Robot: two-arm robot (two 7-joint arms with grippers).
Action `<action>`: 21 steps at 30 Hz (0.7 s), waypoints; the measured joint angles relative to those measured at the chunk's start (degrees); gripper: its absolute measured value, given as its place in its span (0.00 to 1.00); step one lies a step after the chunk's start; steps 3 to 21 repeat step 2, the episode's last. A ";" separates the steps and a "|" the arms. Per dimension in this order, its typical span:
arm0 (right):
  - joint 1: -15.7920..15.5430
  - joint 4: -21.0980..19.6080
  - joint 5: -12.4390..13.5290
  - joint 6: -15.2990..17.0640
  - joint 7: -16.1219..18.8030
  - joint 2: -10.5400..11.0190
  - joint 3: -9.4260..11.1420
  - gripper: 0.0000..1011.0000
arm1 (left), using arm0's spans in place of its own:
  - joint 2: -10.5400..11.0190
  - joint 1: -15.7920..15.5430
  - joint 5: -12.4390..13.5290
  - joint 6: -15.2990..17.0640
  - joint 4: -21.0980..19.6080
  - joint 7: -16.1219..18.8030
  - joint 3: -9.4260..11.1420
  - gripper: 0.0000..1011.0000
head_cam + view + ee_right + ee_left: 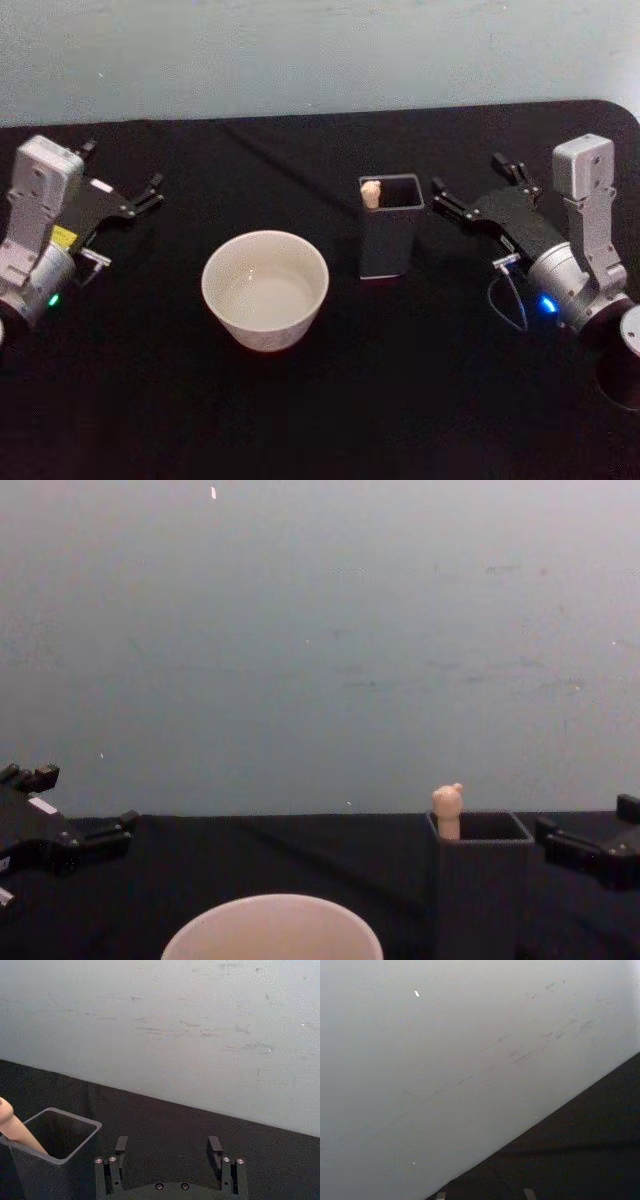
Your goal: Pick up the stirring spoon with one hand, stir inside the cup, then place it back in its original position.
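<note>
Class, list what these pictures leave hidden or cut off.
- Spoon: shaft and bowl hidden inside the holder; head view.
- Cup: lower body cut off by the chest view's bottom edge.
- Left gripper: open, empty.
- Right gripper open, empty.

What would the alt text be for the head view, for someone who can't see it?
A pale round cup sits on a black table beside a dark grey square holder with the stirring spoon standing in it. The right gripper and the left gripper rest at either side, jaws open and empty.
</note>
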 joint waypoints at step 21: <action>0.00 0.00 0.00 0.00 0.00 0.00 0.00 0.99 | 0.00 0.00 0.00 0.00 0.00 0.00 0.00 0.99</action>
